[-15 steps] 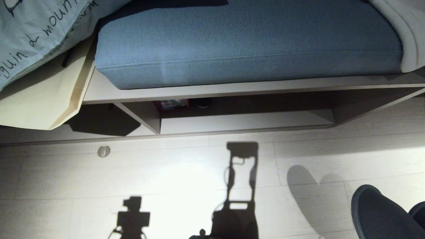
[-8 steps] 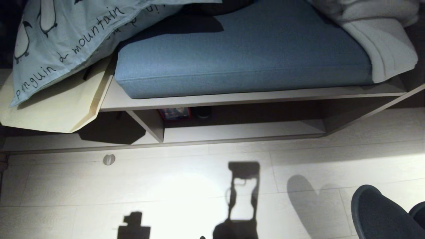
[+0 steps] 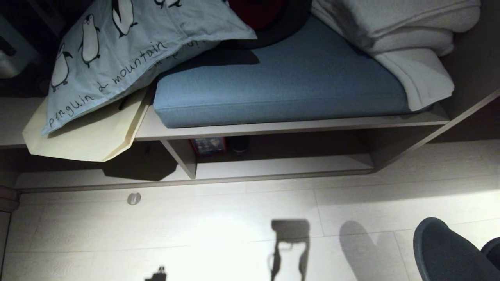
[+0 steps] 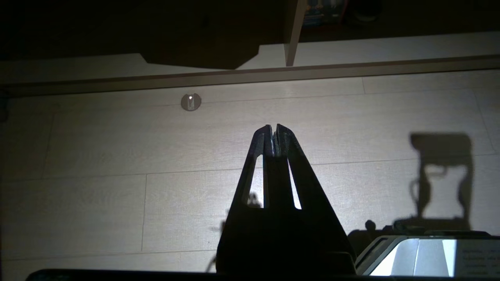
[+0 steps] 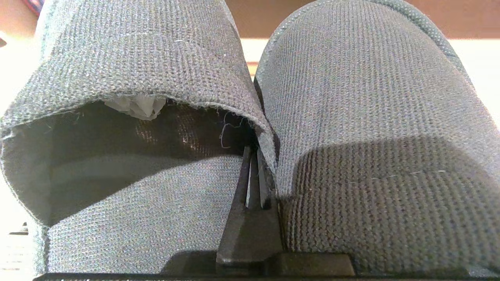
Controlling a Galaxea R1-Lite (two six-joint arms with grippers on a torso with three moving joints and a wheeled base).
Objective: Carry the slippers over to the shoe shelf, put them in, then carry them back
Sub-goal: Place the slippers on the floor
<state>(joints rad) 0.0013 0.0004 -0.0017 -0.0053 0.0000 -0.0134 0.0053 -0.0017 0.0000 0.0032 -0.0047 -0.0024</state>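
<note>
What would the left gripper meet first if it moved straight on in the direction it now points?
Probably the pale floor: the left gripper, shut and empty, points forward and down over it. Beyond lie a small round disc and the shoe shelf; depth is unclear.

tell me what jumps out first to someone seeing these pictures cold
The blue bench cushion fills the middle of the head view, with a penguin-print pillow leaning on its left end and folded pale blankets on its right. Below it the shoe shelf shows no slippers. The slippers fill the right wrist view, pinched together on the shut right end effector, off the floor at the head view's lower right corner.
</note>
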